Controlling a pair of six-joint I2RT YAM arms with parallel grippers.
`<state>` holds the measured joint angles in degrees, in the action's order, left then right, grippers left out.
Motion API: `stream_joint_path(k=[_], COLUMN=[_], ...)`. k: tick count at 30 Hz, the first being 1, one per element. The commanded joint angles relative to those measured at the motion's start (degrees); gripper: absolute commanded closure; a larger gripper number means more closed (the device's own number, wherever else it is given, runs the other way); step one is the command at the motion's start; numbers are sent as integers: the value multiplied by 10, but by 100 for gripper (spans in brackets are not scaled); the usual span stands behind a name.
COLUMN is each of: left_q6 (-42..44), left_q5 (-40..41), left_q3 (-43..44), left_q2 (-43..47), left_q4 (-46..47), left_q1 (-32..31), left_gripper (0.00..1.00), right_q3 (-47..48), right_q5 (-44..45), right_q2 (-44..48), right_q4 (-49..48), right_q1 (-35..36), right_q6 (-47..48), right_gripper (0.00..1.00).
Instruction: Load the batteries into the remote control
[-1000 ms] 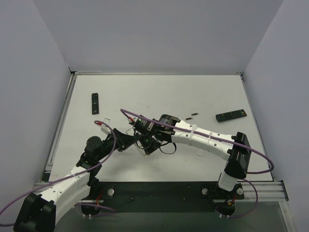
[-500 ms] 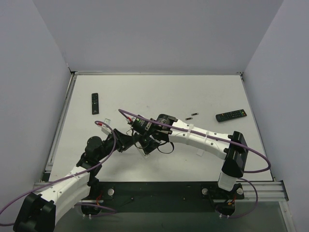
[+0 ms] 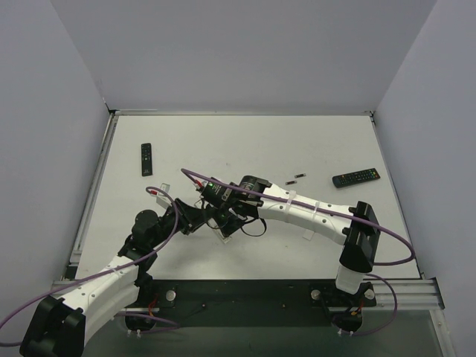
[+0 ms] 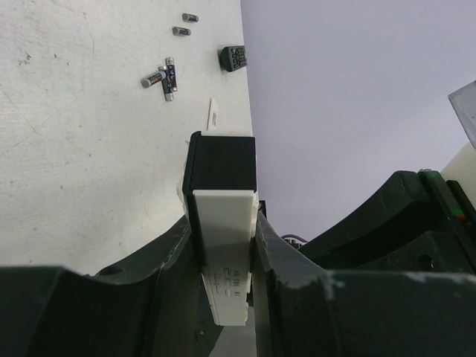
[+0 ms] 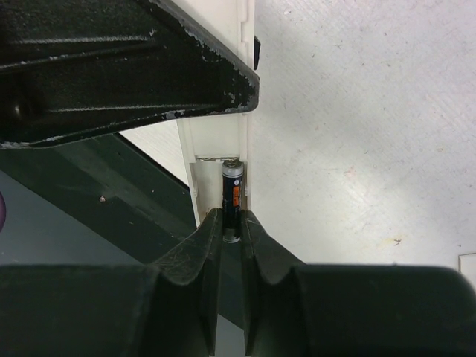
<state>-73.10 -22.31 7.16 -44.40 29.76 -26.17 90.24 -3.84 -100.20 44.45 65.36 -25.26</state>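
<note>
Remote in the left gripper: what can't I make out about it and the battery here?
- Right wrist: right gripper hides the battery's near end, so its seating in the remote is unclear.
- Left wrist: left gripper covers the remote's sides; battery out of sight.
- Top external: both grippers cover remote and battery.

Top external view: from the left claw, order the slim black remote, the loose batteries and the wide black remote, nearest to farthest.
1. slim black remote, up and to the left of the left claw.
2. loose batteries, off to its right, mid-table.
3. wide black remote, farther right again, beyond the batteries.
</note>
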Motion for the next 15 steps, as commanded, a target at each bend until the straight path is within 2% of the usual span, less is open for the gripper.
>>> stream_joint_path(k=[1,7,15], left_q6=[-20,-21,-21], left_q5=[-5,0,2], left_q3=[8,7,8], left_q2=[5,6,5], left_q4=[28,19,14], left_q1=[-5,-5,-5], left_gripper=[100,100,100], right_q3=[15,15,16], right_q5=[27,27,27], right_q2=[-5,-2,3], right_q4=[28,31,31], right_q1=[2,3,5], right_q6=[6,6,6], right_gripper=[91,84,79])
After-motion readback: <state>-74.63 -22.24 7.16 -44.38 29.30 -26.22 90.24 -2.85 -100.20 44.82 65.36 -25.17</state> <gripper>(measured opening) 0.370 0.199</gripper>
